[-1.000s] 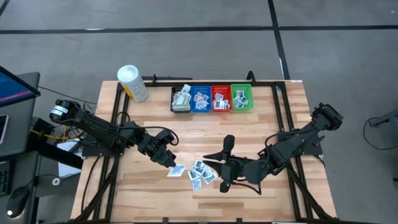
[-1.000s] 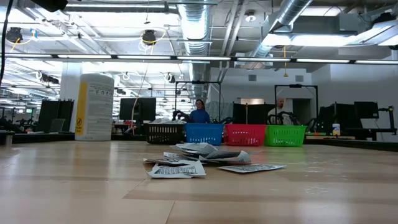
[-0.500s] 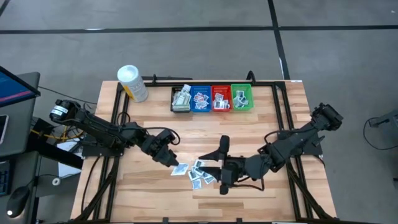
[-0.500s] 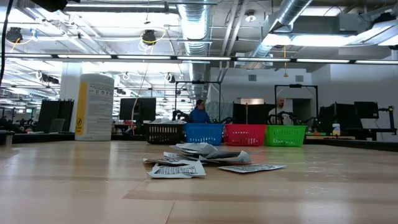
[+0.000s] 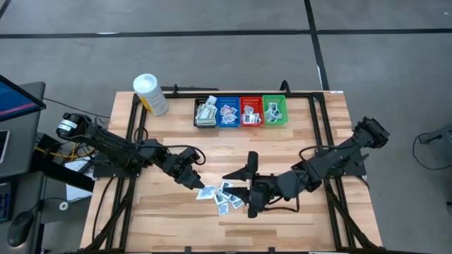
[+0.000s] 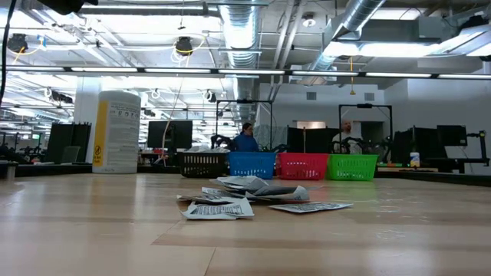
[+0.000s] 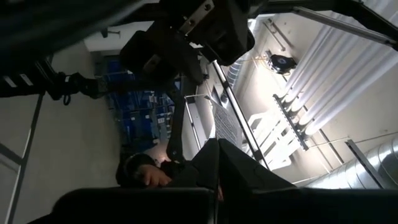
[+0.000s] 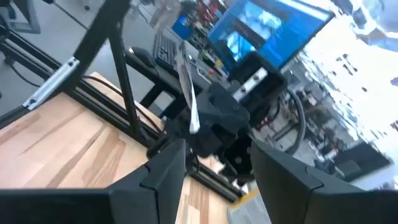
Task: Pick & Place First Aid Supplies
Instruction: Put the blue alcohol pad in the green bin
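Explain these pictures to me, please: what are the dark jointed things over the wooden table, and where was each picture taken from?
Those are two robot arms, each ending in a two-finger gripper. One picture looks straight down on the table; one looks level across it; two come from cameras on the wrists. In the middle lies a pile of small packets, first aid supplies. At the far edge stand four little bins, black, blue, red and green, with packets already inside, and a white tub to their left. The left gripper is shut and holds one packet, seen from the right wrist. The right gripper is part open high above the table, holding nothing.
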